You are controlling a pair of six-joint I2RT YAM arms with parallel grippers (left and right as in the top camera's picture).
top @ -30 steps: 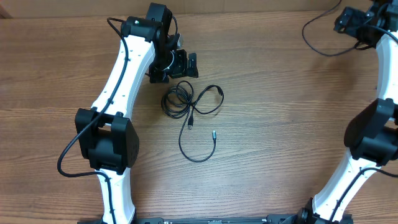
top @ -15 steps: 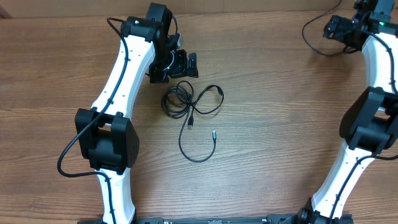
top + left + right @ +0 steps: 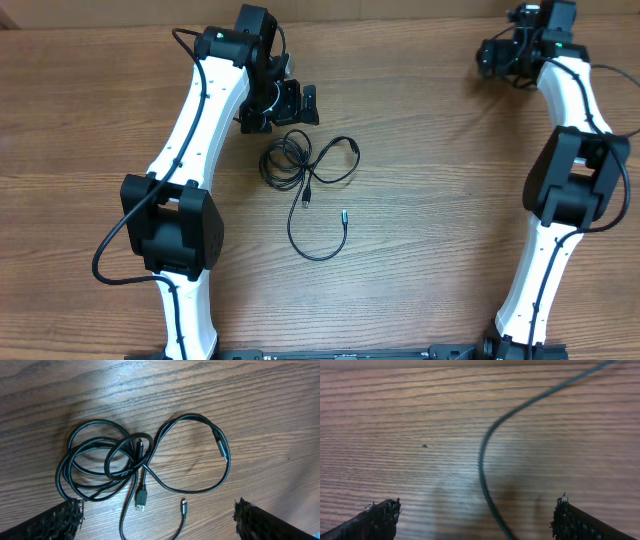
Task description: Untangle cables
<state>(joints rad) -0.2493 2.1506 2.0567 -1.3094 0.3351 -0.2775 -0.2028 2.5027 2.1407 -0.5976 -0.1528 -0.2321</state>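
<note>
Cables (image 3: pixel 305 172) lie tangled in the middle of the worktop (image 3: pixel 430 200). A small coil (image 3: pixel 95 467) sits at the left of the tangle, and a wider loop (image 3: pixel 200 455) crosses out to its right. Two plugs (image 3: pixel 141 500) lie loose on the wood near the crossing.

The left claw (image 3: pixel 303 104) is just at the far edge of the tangle. Its jaws are spread wide and hold nothing.

The right claw (image 3: pixel 492 55) is at the far right of the worktop, well apart from the tangle. It is also spread wide and holds nothing. In the right wrist view a single cord (image 3: pixel 485 470) curves across the wood between its fingers (image 3: pixel 382 517), which do not touch it.
</note>
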